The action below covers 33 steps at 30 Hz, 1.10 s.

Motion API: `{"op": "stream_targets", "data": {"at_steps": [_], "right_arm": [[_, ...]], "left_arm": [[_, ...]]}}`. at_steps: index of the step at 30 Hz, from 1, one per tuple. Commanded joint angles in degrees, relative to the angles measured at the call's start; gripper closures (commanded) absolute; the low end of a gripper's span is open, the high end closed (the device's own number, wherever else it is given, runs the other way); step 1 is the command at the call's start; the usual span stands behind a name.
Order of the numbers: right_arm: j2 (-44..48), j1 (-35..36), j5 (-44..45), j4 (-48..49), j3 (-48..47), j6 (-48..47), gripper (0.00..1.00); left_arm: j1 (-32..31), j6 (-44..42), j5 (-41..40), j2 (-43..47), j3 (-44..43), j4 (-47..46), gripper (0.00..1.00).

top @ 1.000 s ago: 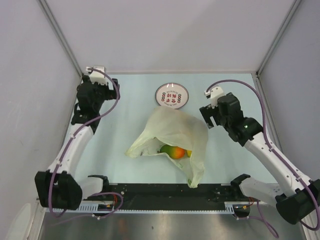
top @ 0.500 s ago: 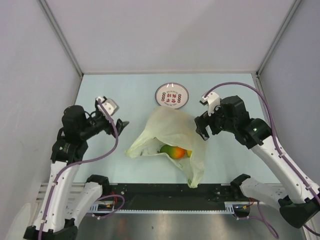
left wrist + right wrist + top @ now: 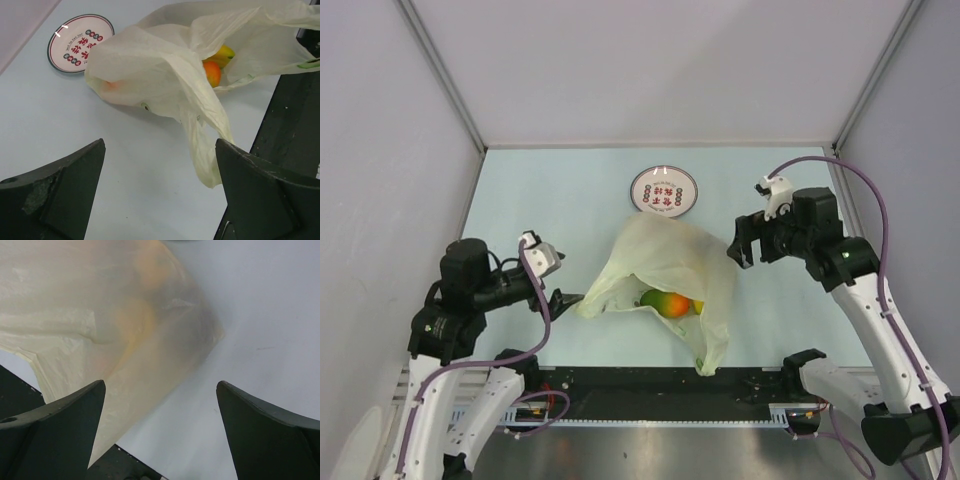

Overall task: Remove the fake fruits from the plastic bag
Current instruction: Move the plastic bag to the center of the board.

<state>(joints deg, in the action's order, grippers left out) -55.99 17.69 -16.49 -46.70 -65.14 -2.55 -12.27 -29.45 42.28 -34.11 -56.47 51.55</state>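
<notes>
The plastic bag lies crumpled in the middle of the table, its mouth facing the near edge. A green-red-orange mango and a bit of yellow fruit show at the mouth. In the left wrist view the bag holds the orange-red fruit and a yellow one. My left gripper is open and empty, just left of the bag's left handle. My right gripper is open and empty, beside the bag's right edge. Other fruits are hidden.
A round white plate with red marks sits behind the bag, also in the left wrist view. A black rail runs along the near table edge. Grey walls enclose the table on three sides.
My left arm swung down from the far left corner to the bag's left handle. My right arm first moved toward the bag, then drew back slightly right.
</notes>
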Motion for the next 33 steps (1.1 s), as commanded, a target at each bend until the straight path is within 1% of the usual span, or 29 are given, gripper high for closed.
{"op": "stream_targets", "data": {"at_steps": [1,4,5,6,9,11,14,16,17,18,19,20,21,22,23,25,26,28,29,32,33], "right_arm": [[-2.4,-0.6,-1.5,-1.5,3.5,2.3,0.03],[-2.7,0.9,-4.7,-1.2,4.3,1.8,0.03],[-3.0,1.5,-5.4,-1.2,4.3,1.6,0.03],[-4.0,3.1,-5.4,-1.2,4.4,1.7,0.02],[-6.3,4.2,-5.5,-1.0,4.6,2.3,0.01],[-9.4,4.6,-5.5,-0.8,4.7,4.6,0.01],[-13.1,6.0,-7.2,-0.3,5.1,8.3,0.02],[-14.8,6.7,-7.3,-0.3,6.2,10.5,0.04],[-15.5,7.1,-7.2,-0.3,6.8,12.4,0.04],[-16.2,7.4,-6.0,-0.6,7.5,12.8,0.05],[-16.8,7.9,-5.3,-0.6,8.2,13.3,0.06],[-17.9,7.8,-3.7,-0.3,9.6,14.1,0.14],[-18.5,7.5,-3.5,0.5,10.0,14.2,0.20],[-19.2,6.0,-3.5,1.3,10.2,14.3,0.29],[-19.9,4.6,-4.0,2.3,10.0,14.5,0.52],[-20.9,1.0,-4.3,4.9,9.1,15.7,0.85],[-21.9,-3.1,-3.4,5.5,7.9,16.5,1.00],[-23.2,-7.2,-3.9,7.6,6.3,17.4,1.00],[-24.1,-11.1,-4.9,8.4,5.3,17.7,1.00],[-28.0,-15.8,-6.9,11.2,0.1,20.6,1.00],[-30.1,-17.2,-7.3,12.1,-3.3,20.7,1.00]], "left_arm": [[-0.3,1.9,5.9,-1.2,-7.2,5.3,0.01],[-0.3,0.7,9.3,-1.5,-9.0,10.2,0.01],[-0.3,0.6,9.7,-1.3,-8.9,10.6,0.00],[-0.4,0.7,9.7,-1.1,-8.1,10.2,0.00],[-0.3,1.8,9.1,-0.9,-6.1,7.8,0.00],[-0.3,2.9,9.5,-1.7,-5.7,6.5,0.00],[-0.6,7.7,9.4,-4.2,-5.8,1.7,0.00],[-1.8,8.0,8.2,-6.5,-9.4,-0.8,0.00],[-2.6,7.6,7.5,-9.9,-11.1,-0.7,0.00],[-4.2,6.9,7.0,-11.4,-14.5,1.3,0.00],[-5.0,6.2,6.9,-13.0,-15.8,2.6,0.02],[-5.7,5.5,6.4,-14.5,-16.9,3.7,0.03],[-6.9,5.3,6.1,-14.8,-16.8,4.8,0.03],[-7.3,4.9,5.9,-14.8,-16.6,5.0,0.03],[-7.8,4.9,4.8,-14.4,-15.5,5.0,0.04],[-8.6,4.8,3.1,-12.5,-14.3,3.6,0.03],[-8.6,4.6,1.3,-11.9,-13.2,2.9,0.03],[-8.6,4.6,-0.5,-10.9,-12.5,0.5,0.02],[-8.6,4.7,-1.0,-10.9,-12.2,-0.2,0.02],[-8.7,6.8,-1.6,-12.6,-12.6,-4.1,0.02],[-8.7,7.4,-1.2,-13.6,-13.0,-4.7,0.02]]}}
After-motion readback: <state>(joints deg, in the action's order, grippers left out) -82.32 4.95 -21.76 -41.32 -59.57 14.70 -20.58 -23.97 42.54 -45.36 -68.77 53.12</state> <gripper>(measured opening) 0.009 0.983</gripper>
